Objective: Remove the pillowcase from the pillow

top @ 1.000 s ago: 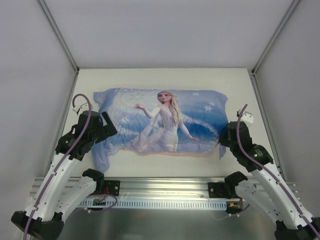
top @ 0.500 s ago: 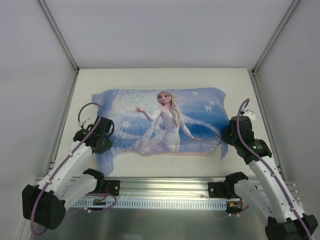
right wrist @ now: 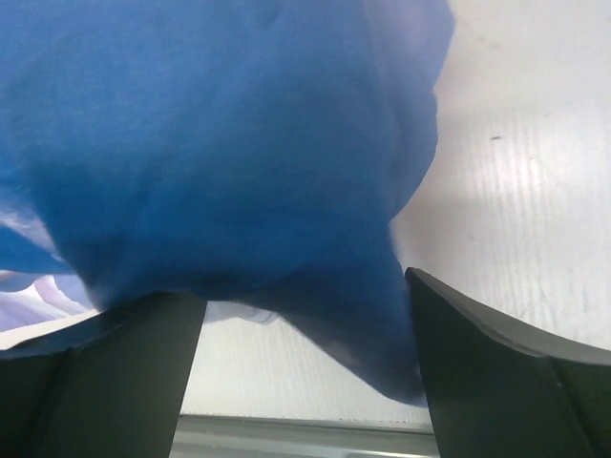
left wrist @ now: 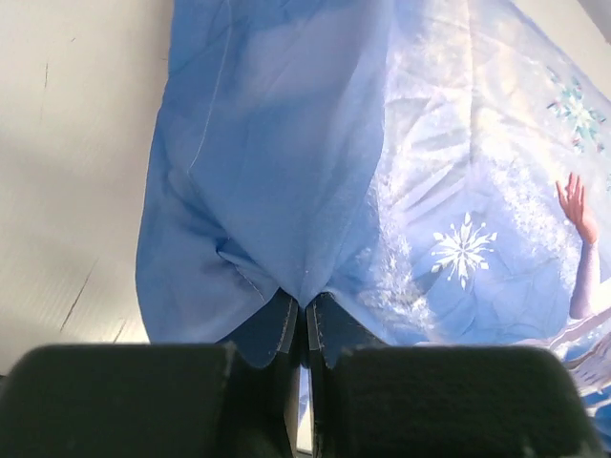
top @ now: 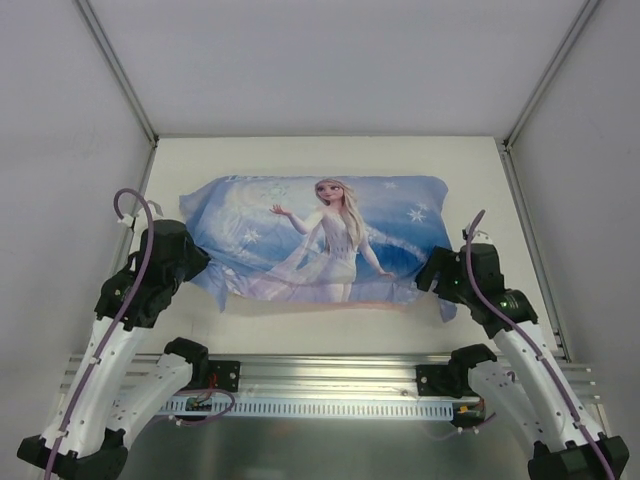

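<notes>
Here the left gripper [left wrist: 305, 320] is pinched tight on a loose fold of the pillowcase [top: 320, 240] at its lower-left corner in the top view. The right gripper [right wrist: 304, 296] stands wide apart, with the cover's dark blue lower-right corner between its fingers but nothing clamped. The pillow is hidden inside the case, which lies across the middle of the table [top: 300, 160]. I judge the right should close deep enough to pin the stuffing through the cloth, so the left can draw fabric alone, low and steady, without dragging the whole bundle.
</notes>
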Robot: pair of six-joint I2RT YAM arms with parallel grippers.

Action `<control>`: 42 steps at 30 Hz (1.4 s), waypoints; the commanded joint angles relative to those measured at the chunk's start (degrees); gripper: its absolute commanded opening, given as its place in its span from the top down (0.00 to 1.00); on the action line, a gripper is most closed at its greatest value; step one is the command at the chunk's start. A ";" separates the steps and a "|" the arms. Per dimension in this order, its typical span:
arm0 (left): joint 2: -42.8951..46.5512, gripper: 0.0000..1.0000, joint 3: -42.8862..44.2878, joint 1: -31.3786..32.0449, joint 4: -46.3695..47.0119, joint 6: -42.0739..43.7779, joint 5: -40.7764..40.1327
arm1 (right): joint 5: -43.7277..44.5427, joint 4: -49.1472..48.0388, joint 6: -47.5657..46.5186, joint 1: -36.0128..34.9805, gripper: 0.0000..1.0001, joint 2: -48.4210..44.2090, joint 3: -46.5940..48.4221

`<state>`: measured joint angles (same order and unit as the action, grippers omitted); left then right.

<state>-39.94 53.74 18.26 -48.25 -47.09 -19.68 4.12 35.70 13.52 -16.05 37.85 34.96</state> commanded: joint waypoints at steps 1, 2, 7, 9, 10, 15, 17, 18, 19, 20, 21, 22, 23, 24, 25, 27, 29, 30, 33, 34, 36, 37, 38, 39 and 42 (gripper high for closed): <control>-0.92 1.00 2.51 -0.42 0.52 2.97 2.36 | -8.14 -4.67 1.86 -0.38 0.16 -0.49 -2.96; -1.10 1.00 2.69 -0.42 0.44 2.88 2.72 | -8.42 -5.20 2.38 -0.47 0.18 -0.49 -3.66; -1.45 1.00 2.08 -0.42 0.52 2.36 3.16 | -6.32 -4.07 2.83 -0.82 0.59 -1.54 -4.64; -1.19 1.00 2.07 -0.42 0.52 2.44 3.33 | -5.36 -2.23 2.39 -0.82 0.78 -2.59 -3.15; -0.93 1.00 2.60 -0.51 0.52 2.62 3.42 | -4.48 -1.96 2.13 -0.82 0.83 -2.95 -2.53; -0.31 1.00 7.95 -0.42 0.44 4.72 4.39 | -1.22 3.38 -0.50 -0.82 0.99 -3.04 6.59; -0.14 1.00 14.42 -0.51 -0.70 6.57 3.95 | 1.32 6.29 -2.34 -0.82 0.99 -3.39 15.90; -0.05 1.00 16.64 -0.51 -1.23 7.88 3.60 | 2.29 8.48 -3.05 -0.82 0.99 -3.83 19.15; 0.39 1.00 21.54 -0.42 -2.10 8.41 2.47 | 3.86 9.29 -3.67 -0.82 0.99 -4.96 25.10; 0.83 1.00 23.94 -0.42 -2.29 9.46 1.93 | 4.66 10.69 -4.89 -0.82 0.99 -5.58 28.03; 1.88 1.00 27.96 -0.42 -2.55 9.82 0.88 | 5.89 11.40 -5.34 -0.82 0.99 -6.20 30.75; 2.41 1.00 29.66 -0.42 -2.55 10.09 0.44 | 6.07 11.67 -5.87 -0.82 0.99 -7.07 35.48; 3.02 1.00 31.15 -0.42 -2.64 10.44 0.09 | 6.25 12.45 -6.22 -0.82 0.99 -7.52 37.44; 4.16 1.00 33.34 -0.42 -2.55 10.61 -0.18 | 6.34 12.90 -6.48 -0.82 0.99 -7.87 39.20; 4.69 1.00 33.97 -0.42 -2.64 10.62 -0.44 | 6.16 13.07 -6.57 -0.82 0.99 -8.48 41.48; 6.45 1.00 34.68 -0.42 -2.64 10.35 -0.44 | 4.85 13.51 -6.05 -0.82 0.99 -8.93 42.82; 7.85 1.00 34.60 -0.42 -2.64 10.09 -0.44 | 3.36 13.34 -5.61 -0.73 0.99 -10.07 43.17; 8.39 1.00 34.42 -0.42 -2.73 10.26 -0.71 | 3.00 13.34 -4.74 -0.82 0.99 -10.42 43.17; 9.35 1.00 34.59 -0.42 -2.55 11.40 -2.02 | 2.03 12.73 -3.85 -0.82 0.99 -11.83 43.70; 9.18 1.00 34.59 -0.42 -2.55 11.67 -2.46 | 2.03 12.20 -3.94 -0.73 0.99 -12.00 43.70; 7.61 1.00 34.07 -0.42 -2.46 12.37 -3.95 | 2.99 11.32 -4.20 -0.82 0.99 -11.39 42.57; 6.73 1.00 33.72 -0.42 -2.46 12.72 -4.74 | 3.61 9.67 -5.07 -0.73 0.99 -10.87 41.52; 3.76 1.00 32.93 -0.42 -2.38 13.42 -6.75 | 5.18 8.52 -5.52 -0.73 0.99 -8.95 40.11; 1.73 1.00 32.66 -0.42 -1.77 14.04 -7.82 | 5.89 7.03 -6.13 -0.73 0.99 -7.36 37.05; -9.33 1.00 34.41 -0.59 0.60 17.29 -8.53 | 8.53 0.87 -9.20 -0.73 0.99 3.95 34.04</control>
<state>-38.11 87.02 18.26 -55.68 -34.57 -22.79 7.38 48.77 8.21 -16.75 30.37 71.31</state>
